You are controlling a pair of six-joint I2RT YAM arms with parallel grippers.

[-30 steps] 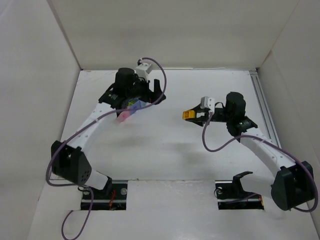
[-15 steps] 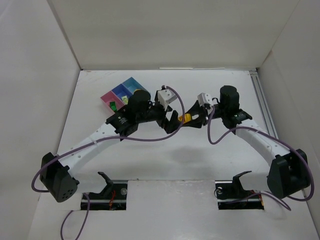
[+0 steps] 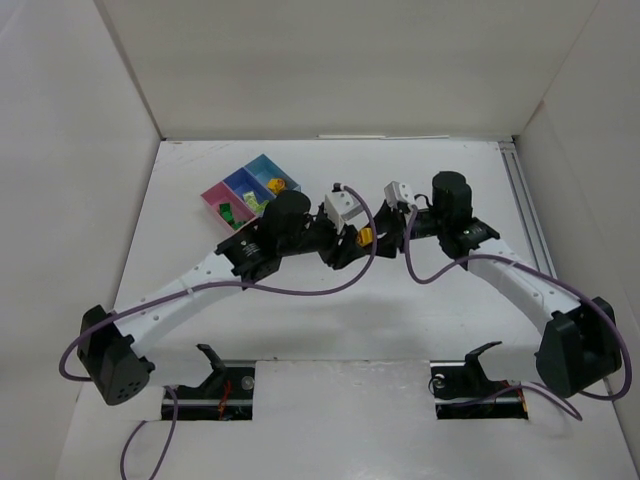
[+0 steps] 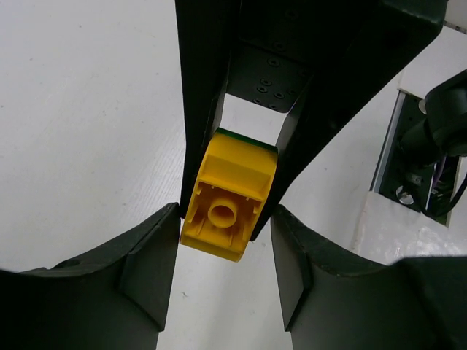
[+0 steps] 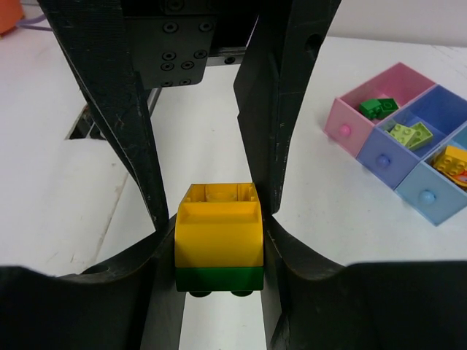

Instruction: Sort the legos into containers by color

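A yellow lego (image 5: pixel 219 233) stuck onto a dark green lego (image 5: pixel 219 278) hangs above the table's middle (image 3: pixel 366 238). My right gripper (image 5: pixel 219 251) is shut on the pair, its fingers pressed to both sides. From the opposite side, my left gripper (image 4: pixel 225 219) has its fingertips (image 5: pixel 155 208) against the yellow lego's open end (image 4: pixel 222 211). The containers (image 3: pixel 250 190), a joined pink and blue tray, stand at the back left. They hold dark green legos (image 5: pixel 378 107), lime ones (image 5: pixel 408 133) and yellow ones (image 5: pixel 454 157), each colour in its own bin.
White walls close in the table on the left, back and right. A metal rail (image 3: pixel 525 205) runs along the right edge. Purple cables loop off both wrists over the middle of the table.
My left arm swung right, off the tray, to meet the right gripper, and its jaws closed in on the yellow lego. The right gripper moved a little left, still holding the pair.
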